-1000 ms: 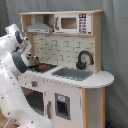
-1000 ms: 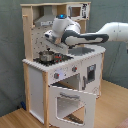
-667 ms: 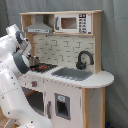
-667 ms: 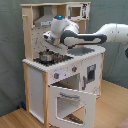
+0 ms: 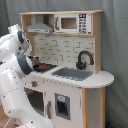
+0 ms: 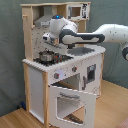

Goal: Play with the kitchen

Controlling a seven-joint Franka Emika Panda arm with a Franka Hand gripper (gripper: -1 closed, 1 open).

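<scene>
The tall toy kitchen of white panels and pale wood (image 5: 70, 70) stands upright on a wooden floor (image 6: 15, 119) before a grey backdrop, filling the middle of both exterior views. Its smooth, rounded cream worktop (image 5: 102, 78) carries a shallow rectangular grey sink (image 5: 72, 74) with a curved black faucet (image 5: 84, 59) at its far right edge in the first exterior view. To the first exterior view's left of the sink lies the flat black stovetop with red rings (image 5: 44, 67). Behind them runs a white brick-patterned back wall (image 5: 62, 49). Above, a sloped grey hood (image 5: 39, 25) sits beside a small boxy white microwave with a pale tan window (image 5: 72, 23).

In the second exterior view the windowed oven door (image 6: 70, 102) hangs open, swung outward sideways from its left edge, and a small round metal pot (image 6: 46, 56) sits on the stovetop.

The glossy white, jointed robot arm (image 6: 95, 36) reaches in from the second exterior view's right, its gripper (image 6: 49, 42) poised just above the pot. Whether the jaws are spread or closed, or touch the pot, I cannot tell. In the first exterior view the arm's bulky white body fills the left foreground, covering the kitchen's left side.
</scene>
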